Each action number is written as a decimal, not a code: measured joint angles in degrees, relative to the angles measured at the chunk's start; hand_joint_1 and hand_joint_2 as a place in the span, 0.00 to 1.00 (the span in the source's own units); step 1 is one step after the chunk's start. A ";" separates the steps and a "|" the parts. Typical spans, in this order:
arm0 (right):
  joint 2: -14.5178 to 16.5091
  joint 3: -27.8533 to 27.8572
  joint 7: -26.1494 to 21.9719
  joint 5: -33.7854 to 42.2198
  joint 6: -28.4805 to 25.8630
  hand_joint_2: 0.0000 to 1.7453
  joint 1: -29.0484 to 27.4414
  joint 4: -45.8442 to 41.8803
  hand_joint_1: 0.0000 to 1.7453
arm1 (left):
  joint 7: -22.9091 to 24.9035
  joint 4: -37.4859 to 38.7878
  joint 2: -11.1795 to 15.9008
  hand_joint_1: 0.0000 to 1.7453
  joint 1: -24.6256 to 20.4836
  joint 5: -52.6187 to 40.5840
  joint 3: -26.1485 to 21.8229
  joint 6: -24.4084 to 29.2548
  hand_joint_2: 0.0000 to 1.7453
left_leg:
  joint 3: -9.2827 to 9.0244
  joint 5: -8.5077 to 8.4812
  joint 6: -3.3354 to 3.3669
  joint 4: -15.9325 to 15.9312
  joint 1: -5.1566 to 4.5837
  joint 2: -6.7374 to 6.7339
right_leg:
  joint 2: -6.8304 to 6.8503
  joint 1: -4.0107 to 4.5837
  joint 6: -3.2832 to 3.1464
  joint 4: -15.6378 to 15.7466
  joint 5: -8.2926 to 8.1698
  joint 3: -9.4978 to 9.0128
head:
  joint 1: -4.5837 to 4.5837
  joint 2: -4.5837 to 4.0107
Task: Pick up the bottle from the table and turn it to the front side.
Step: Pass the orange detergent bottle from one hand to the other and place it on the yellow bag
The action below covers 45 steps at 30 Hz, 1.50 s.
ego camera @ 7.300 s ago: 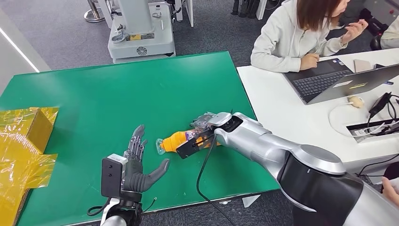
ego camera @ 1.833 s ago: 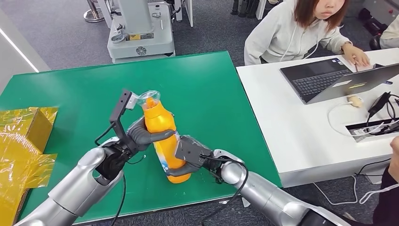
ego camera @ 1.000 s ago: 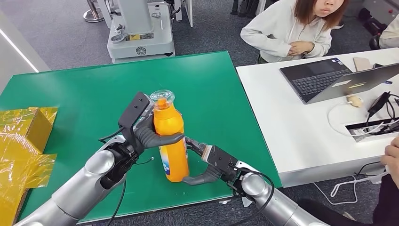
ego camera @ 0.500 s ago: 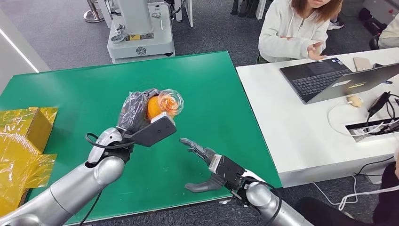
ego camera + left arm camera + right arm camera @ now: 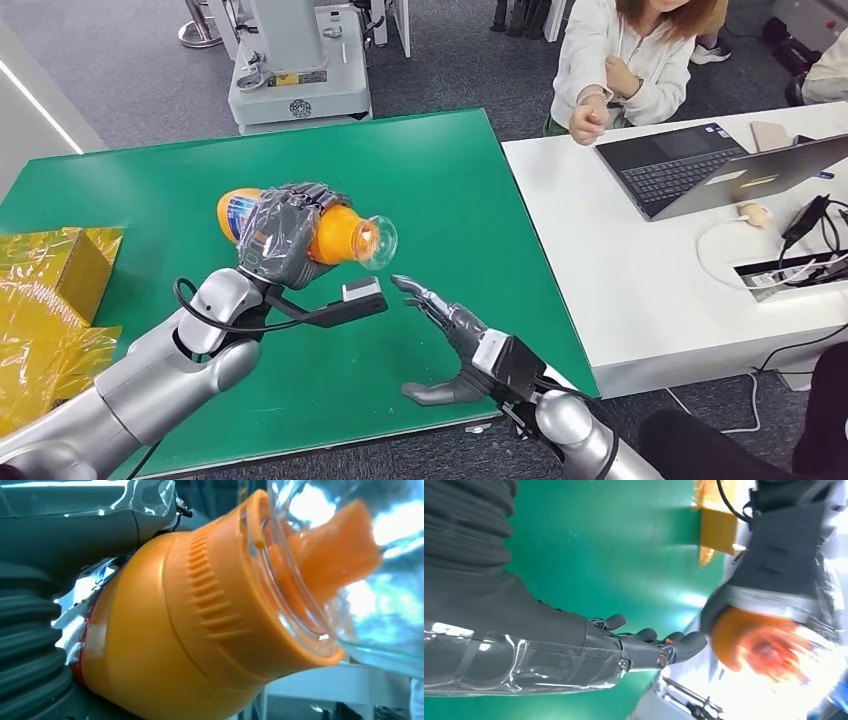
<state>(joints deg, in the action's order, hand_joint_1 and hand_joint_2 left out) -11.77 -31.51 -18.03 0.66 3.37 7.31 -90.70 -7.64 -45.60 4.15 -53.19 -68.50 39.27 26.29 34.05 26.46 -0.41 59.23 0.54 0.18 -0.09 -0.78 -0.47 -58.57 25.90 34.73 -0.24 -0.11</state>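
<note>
My left hand (image 5: 282,235) grips the orange bottle (image 5: 338,236) around its middle and holds it on its side above the green table (image 5: 440,190). The clear cap (image 5: 378,241) points toward my right hand; the labelled base (image 5: 234,211) points away to the left. Close up, the left wrist view shows the orange bottle (image 5: 200,625) with its ribbed neck and clear cap (image 5: 350,570). My right hand (image 5: 447,340) is open, fingers spread, a little below and right of the cap, touching nothing. From the right wrist view, the right hand (image 5: 574,635) faces the bottle's cap end (image 5: 769,645).
Yellow cardboard boxes (image 5: 50,290) wrapped in film lie at the table's left edge. A white desk (image 5: 640,260) with a laptop (image 5: 710,165) and cables adjoins on the right, where a person (image 5: 630,60) sits. A machine base (image 5: 300,70) stands beyond the table.
My left hand has turned the bottle from cap-toward-me to lying sideways, cap to the right, base now showing. The right hand stays open and has risen slightly toward the cap.
</note>
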 joint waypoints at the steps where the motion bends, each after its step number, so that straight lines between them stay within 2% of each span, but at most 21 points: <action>1: -0.01 0.21 -0.61 -0.03 -0.11 1.00 -0.35 -0.42 0.00 | 0.40 0.36 0.30 1.00 -0.33 -2.81 0.48 -0.14 1.00 | 0.00 0.00 0.00 0.00 0.00 0.00 | 0.00 0.00 0.00 0.00 0.00 0.00 | 0.00 0.00; 8: -0.01 2.39 -4.70 -0.32 -0.61 1.00 -2.93 -2.96 0.00 | 0.93 3.28 4.03 1.00 -2.74 -14.58 2.91 -2.71 1.00 | -0.01 0.00 0.00 -0.03 0.02 -0.03 | -0.02 0.00 0.00 -0.02 0.00 0.02 | 0.01 0.00; 14: 0.13 5.27 -8.00 -0.40 0.33 1.00 -4.38 -3.43 0.00 | 2.50 4.64 9.93 1.00 -3.30 -20.68 4.21 -3.69 1.00 | -0.02 -0.01 -0.02 -0.06 0.02 -0.15 | -0.13 0.01 -0.01 -0.04 0.00 0.03 | -0.01 0.00; 20: 0.36 7.13 -9.55 -1.22 0.69 1.00 -6.19 -3.41 0.00 | 1.57 4.66 16.74 1.00 -3.25 -21.14 5.49 -4.54 1.00 | 0.02 -0.01 -0.03 -0.07 0.03 -0.15 | -0.12 0.02 -0.02 -0.04 0.02 0.10 | 0.01 0.00; 24: 0.36 7.63 -9.89 -1.19 0.68 1.00 -6.46 -3.41 0.00 | 0.83 4.34 20.13 1.00 -2.84 -21.14 5.82 -6.89 1.00 | 0.07 -0.01 -0.03 -0.09 0.02 -0.19 | -0.16 0.02 -0.03 -0.06 0.02 0.11 | -0.02 0.00; 30: 0.36 8.41 -10.25 -0.67 0.74 1.00 -6.43 -3.37 0.00 | 0.22 2.17 27.10 1.00 -1.89 -20.97 6.04 -9.35 1.00 | 0.07 0.01 -0.06 -0.09 0.03 -0.29 | -0.28 0.03 -0.03 -0.05 0.01 0.20 | -0.01 0.00; 38: 0.42 9.12 -9.69 -0.40 0.97 1.00 -7.21 -3.73 0.00 | -1.10 -5.84 36.68 1.00 2.26 -18.79 4.49 -20.22 1.00 | 0.11 0.03 -0.10 -0.12 0.04 -0.38 | -0.38 0.03 -0.05 -0.06 0.03 0.30 | -0.01 0.00; 42: 0.59 9.66 -9.37 -0.49 1.05 1.00 -7.39 -3.99 0.00 | -1.62 -9.28 39.99 1.00 4.04 -17.45 3.11 -23.05 1.00 | 0.15 0.03 -0.10 -0.12 0.05 -0.29 | -0.27 0.03 -0.06 -0.06 0.04 0.29 | -0.01 0.00; 45: 0.62 9.97 -8.98 -0.51 1.14 1.00 -7.67 -4.40 0.00 | -1.65 -10.64 41.28 1.00 5.22 -16.11 1.78 -25.51 1.00 | 0.15 0.02 -0.10 -0.12 0.05 -0.28 | -0.26 0.03 -0.06 -0.04 0.04 0.30 | -0.01 0.00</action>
<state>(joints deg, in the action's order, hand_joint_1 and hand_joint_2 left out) -11.15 -21.53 -27.00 0.15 4.51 -0.37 -95.10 -9.29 -56.23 45.43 -47.97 -84.61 41.05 0.78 34.20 26.49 -0.51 59.11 0.59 -0.10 -0.35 -0.75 -0.53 -58.60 25.94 35.03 -0.25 -0.11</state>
